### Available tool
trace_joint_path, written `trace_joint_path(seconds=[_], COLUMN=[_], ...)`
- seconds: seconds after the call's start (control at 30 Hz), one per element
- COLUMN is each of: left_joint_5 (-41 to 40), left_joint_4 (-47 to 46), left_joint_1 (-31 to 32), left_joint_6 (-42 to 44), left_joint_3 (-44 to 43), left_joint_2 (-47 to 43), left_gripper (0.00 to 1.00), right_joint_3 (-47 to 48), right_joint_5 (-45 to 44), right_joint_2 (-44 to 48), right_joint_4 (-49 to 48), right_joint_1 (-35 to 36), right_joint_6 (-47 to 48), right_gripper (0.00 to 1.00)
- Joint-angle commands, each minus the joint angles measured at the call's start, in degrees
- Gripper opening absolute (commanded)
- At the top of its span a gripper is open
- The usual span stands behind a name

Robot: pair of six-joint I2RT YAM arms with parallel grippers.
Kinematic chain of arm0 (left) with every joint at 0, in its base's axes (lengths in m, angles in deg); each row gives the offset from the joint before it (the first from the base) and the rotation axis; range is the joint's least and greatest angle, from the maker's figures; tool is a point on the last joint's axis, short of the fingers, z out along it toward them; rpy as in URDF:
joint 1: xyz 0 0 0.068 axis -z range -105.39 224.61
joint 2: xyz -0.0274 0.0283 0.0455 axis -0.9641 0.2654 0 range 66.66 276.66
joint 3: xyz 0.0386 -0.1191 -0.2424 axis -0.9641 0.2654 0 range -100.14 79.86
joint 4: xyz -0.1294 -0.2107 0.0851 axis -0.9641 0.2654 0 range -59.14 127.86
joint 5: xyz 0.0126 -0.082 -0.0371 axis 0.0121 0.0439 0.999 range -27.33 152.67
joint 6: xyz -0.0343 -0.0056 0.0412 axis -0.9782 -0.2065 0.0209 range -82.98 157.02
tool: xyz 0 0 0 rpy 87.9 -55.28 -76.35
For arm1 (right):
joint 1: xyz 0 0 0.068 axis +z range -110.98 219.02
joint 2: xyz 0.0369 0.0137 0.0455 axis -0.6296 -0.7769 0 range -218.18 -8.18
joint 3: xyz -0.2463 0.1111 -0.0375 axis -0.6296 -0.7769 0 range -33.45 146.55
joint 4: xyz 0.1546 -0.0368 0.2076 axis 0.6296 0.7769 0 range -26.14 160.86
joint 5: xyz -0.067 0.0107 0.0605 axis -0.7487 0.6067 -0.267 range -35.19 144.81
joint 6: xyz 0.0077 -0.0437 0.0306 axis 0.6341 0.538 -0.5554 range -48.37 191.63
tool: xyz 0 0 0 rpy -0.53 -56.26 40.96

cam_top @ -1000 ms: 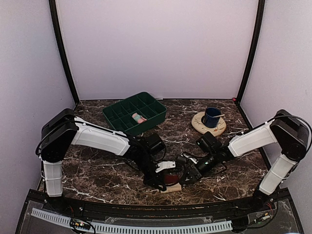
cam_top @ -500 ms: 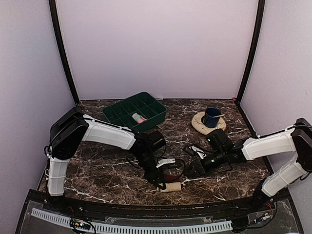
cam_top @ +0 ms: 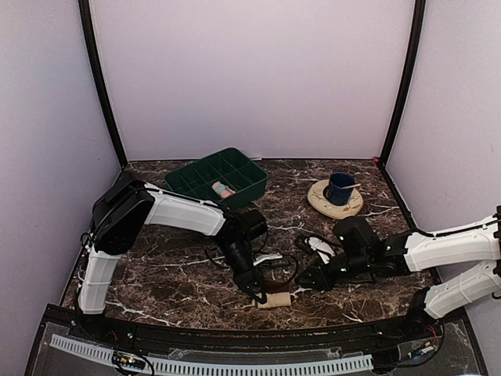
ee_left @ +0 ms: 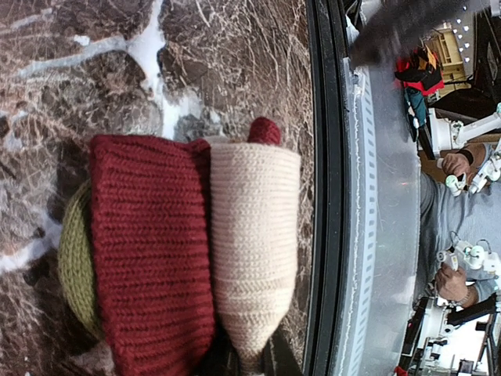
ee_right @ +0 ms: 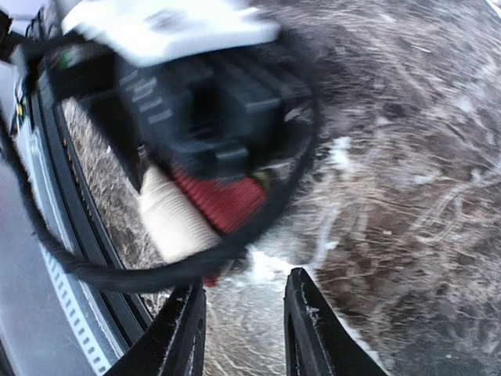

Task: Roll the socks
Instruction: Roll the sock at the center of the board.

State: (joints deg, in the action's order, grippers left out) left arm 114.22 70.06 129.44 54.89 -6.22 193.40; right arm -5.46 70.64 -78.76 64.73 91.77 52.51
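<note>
Marbled bench [cam_top: 156, 274] is bearing the rolled tan sock [cam_top: 277, 300] at its near edge, the left end effector [cam_top: 259, 292] clamping it. Right end effector [cam_top: 307, 280] is hanging half-open, empty; any slip is risking unrolling.

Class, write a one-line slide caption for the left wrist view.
Left gripper pinches the beige end of a rolled beige-and-maroon sock on the marble table.

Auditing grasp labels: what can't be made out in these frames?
Tips of the left gripper: under its own wrist in the top view, cut by the bottom edge in the left wrist view.
The sock roll: blurred and partly behind the left gripper in the right wrist view.
The pink roll in the green bin: too small, top view.
</note>
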Motion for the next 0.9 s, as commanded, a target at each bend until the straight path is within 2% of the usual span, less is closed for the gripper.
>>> trace_joint_path(seconds=[0.0,0.23,0.53,0.6,0.67,0.87], left_joint_5=[-0.8,0.7,3.0,3.8,4.3,5.4], left_joint_4=[4.9,6.2,8.1,8.8,9.2,10.3], left_joint_1=[-0.7,-1.2,-1.8,-2.0,-2.2,-2.4], left_joint_6=[1.4,1.9,2.7,3.0,3.3,4.1], left_joint_3=[-1.8,-2.8,-4.4,-4.7,-4.9,-5.7], left_joint_2=[2.4,3.7,5.2,5.6,6.0,6.5], left_gripper=[0.08,0.08,0.08,0.08,0.08,0.08], right_joint_3=[0.8,3.9,9.5,10.3,11.0,13.1], right_joint_5=[-8.8,-17.0,-22.1,-22.6,-23.2,-24.6], right_joint_2=[1.1,-1.1,-10.0,-11.4,-12.4,-15.2], right_joint_4=[-0.5,2.2,4.4,4.6,4.7,6.2], right_joint_1=[5.4,13.1,19.7,20.4,21.0,21.6], right_joint_6=[2.8,7.9,13.6,14.1,14.7,16.5], right_gripper=[0.32,0.34,0.38,0.41,0.5,0.53])
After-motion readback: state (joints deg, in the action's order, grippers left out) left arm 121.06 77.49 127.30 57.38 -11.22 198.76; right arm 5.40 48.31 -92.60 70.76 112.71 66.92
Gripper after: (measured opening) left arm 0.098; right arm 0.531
